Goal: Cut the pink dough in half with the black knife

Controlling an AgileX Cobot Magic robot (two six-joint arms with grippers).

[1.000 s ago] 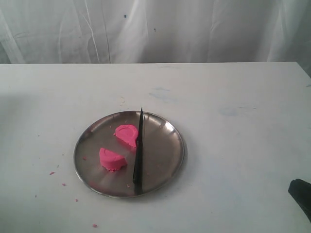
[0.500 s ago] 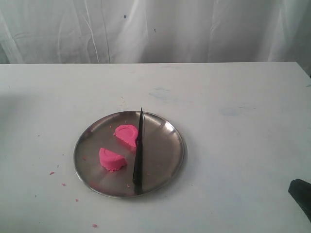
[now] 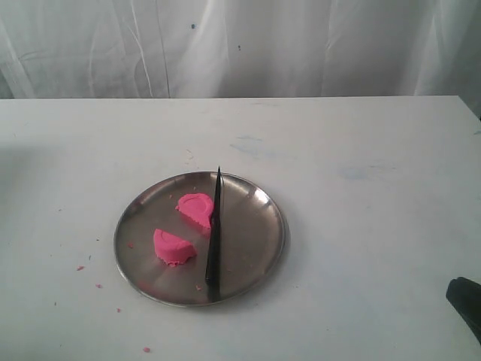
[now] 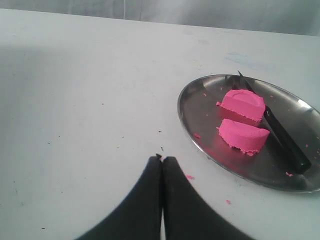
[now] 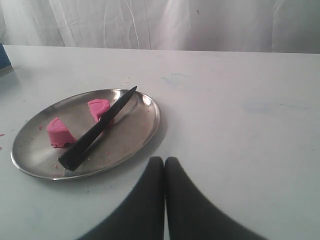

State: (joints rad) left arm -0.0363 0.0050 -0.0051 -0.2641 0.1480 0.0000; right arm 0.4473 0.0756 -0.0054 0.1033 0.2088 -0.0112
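The pink dough lies in two half-round chunks on the steel plate (image 3: 255, 256): one chunk (image 3: 195, 210) at the back, the other (image 3: 173, 247) nearer the front left. The black knife (image 3: 213, 233) rests flat on the plate, right beside the back chunk, its tip pointing away. In the left wrist view both chunks (image 4: 243, 104) (image 4: 243, 136) and the knife (image 4: 282, 141) show. My left gripper (image 4: 162, 158) is shut and empty, off the plate. My right gripper (image 5: 164, 160) is shut and empty over bare table beside the plate (image 5: 145, 131); only a corner of that arm (image 3: 466, 299) shows in the exterior view.
Tiny pink crumbs (image 3: 80, 268) dot the white table (image 3: 361, 173) left and in front of the plate. A white curtain (image 3: 240, 45) hangs behind the table's far edge. A blue object's corner (image 5: 4, 56) shows at the edge of the right wrist view.
Almost nothing has changed. The black arm corner at the lower right of the exterior view sits where it did a second ago. Dough and knife are unmoved.
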